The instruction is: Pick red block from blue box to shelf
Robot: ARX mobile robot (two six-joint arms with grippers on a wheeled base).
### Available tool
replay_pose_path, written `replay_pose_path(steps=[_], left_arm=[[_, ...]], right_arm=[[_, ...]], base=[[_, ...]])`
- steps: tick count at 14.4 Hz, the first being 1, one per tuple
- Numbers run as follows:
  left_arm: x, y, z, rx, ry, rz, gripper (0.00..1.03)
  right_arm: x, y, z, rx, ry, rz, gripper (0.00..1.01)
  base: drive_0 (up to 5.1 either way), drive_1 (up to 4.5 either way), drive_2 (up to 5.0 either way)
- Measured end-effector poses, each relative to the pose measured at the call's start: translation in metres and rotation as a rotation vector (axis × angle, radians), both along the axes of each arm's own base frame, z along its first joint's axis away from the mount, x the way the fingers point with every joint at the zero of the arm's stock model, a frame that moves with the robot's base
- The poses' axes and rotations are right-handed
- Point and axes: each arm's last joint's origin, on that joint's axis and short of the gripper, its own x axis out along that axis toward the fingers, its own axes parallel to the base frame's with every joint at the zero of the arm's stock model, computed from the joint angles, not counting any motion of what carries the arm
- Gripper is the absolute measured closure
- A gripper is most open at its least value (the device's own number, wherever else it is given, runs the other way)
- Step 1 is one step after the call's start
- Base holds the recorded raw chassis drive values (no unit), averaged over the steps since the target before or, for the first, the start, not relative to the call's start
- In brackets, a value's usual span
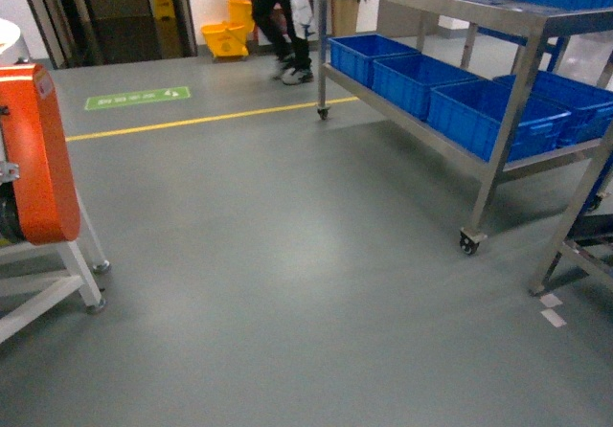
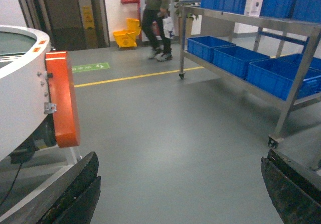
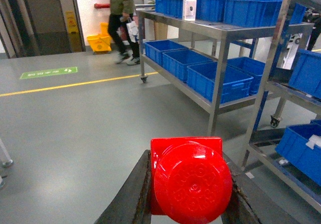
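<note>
The red block [image 3: 189, 180] sits clamped in the right gripper [image 3: 188, 184], stud facing the wrist camera, a dark finger pressed against each side. It looks to be carried that way so it stays put while the base rolls across the open grey floor [image 1: 287, 283]; nothing supports it but the gripper itself. The block is already held, so I judge the pick is done and only the delivery remains.

The shelf [image 1: 536, 25] stands ahead and to the right, steel frame on castors, its tiers loaded with blue crates [image 1: 412, 78]. The block is well apart from it, so the robot has ground to cover before any placing.

The left gripper [image 2: 180, 189] hangs spread wide, its fingers at the two lower corners of its view, nothing between them, likely kept clear as the spare arm.

A person [image 1: 280, 15] walks by the far end of the shelf, near a yellow mop bucket [image 1: 228, 34].
</note>
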Motion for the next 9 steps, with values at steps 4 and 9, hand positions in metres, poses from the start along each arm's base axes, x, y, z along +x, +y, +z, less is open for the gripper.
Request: replay_pose_path(steps=[4,9], left_arm=[[0.0000,0.0000,0.0000,0.000,0.000,0.000,0.05],[0.0000,0.0000,0.0000,0.000,0.000,0.000,0.05]], right_arm=[[0.0000,0.0000,0.0000,0.000,0.000,0.000,0.73],[0.0000,0.0000,0.0001,0.000,0.000,0.000,0.73]], base=[[-1.4,-1.41,-1.4],[-1.5,-1.46,-1.5]])
